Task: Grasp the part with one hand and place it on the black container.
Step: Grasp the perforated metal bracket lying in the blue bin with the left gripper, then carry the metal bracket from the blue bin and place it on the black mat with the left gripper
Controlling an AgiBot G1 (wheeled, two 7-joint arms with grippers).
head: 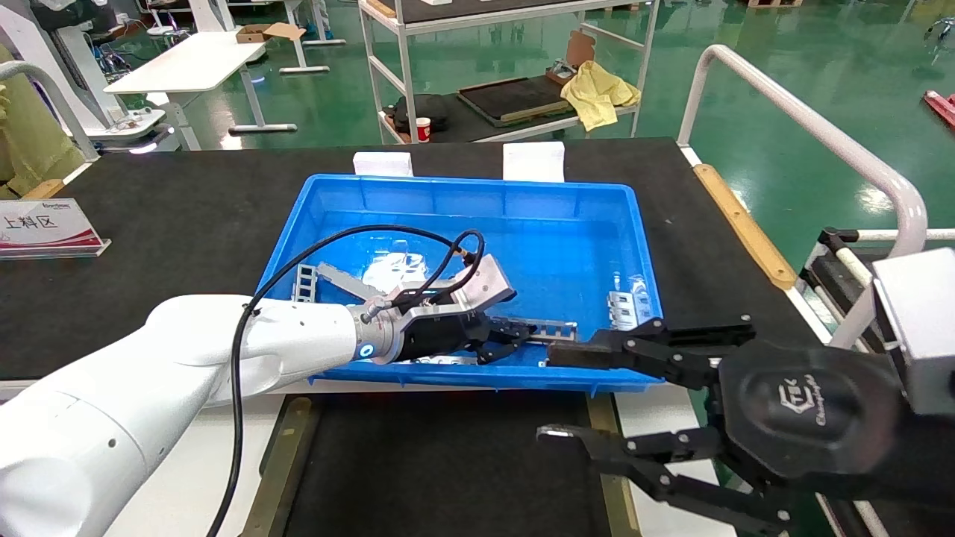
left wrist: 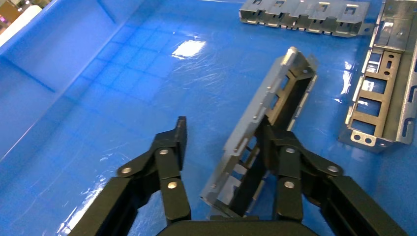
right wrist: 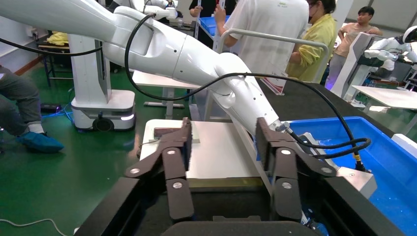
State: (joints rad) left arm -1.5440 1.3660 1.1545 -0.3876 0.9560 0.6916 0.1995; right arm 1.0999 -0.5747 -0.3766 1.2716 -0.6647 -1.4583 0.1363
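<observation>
**Here: part tilted on edge between the left fingers, inside the blue bin**

Lengthwise, the part (left wrist: 268,128) is seen running straight out from the left gripper (left wrist: 223,142), its long axis in line with the fingers and its far end pointing away across the bin floor. It is tipped up on one edge, with the window cutouts facing sideways. In the head view the strip (head: 552,329) is shown extending toward the robot's right, near the front wall of the blue bin (head: 477,194).

The bin is set on a dark table mat; the black container (head: 448,462) is placed in front of it, nearer the robot, with olive-brass strips along its sides. A green shop floor, shelving and white tables are seen beyond.

The left gripper is spread fairly wide. One finger (left wrist: 278,152) is pressed against the part; the other is held apart from it, so no closed grip is shown. The right gripper (head: 597,388) is held open in front of the bin's right end, with nothing in it.
</observation>
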